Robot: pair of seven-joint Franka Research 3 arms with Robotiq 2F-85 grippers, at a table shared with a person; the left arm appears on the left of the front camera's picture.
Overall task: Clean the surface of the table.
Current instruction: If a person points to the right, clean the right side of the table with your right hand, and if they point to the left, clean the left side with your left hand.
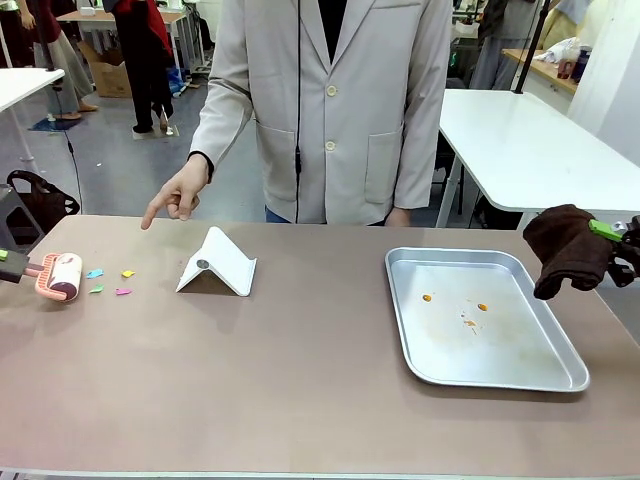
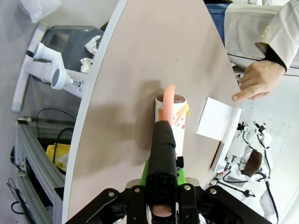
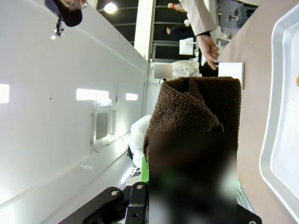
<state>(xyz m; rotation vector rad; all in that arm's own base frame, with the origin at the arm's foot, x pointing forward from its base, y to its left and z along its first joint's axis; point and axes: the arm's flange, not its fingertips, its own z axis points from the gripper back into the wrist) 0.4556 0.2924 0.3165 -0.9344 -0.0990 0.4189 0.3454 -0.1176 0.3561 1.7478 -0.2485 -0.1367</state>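
The taupe-brown table (image 1: 300,380) spans the front view. At its left edge my left gripper (image 1: 10,268) is shut on the pink handle of a lint roller (image 1: 62,276), whose white roll is held just above the top. Several small coloured paper scraps (image 1: 110,282) lie just right of the roller. In the left wrist view the roller (image 2: 171,116) points away from my left gripper (image 2: 163,154) across the table (image 2: 140,56). At the right edge my right gripper (image 1: 605,238) is shut on a brown cloth (image 1: 565,250), held above the table; the cloth (image 3: 201,107) hides part of the fingers.
A person stands at the far side, one hand (image 1: 175,195) pointing down toward the scraps. A white folded stand (image 1: 217,263) sits left of centre. A silver tray (image 1: 520,375) with orange crumbs (image 1: 470,310) lies on the right.
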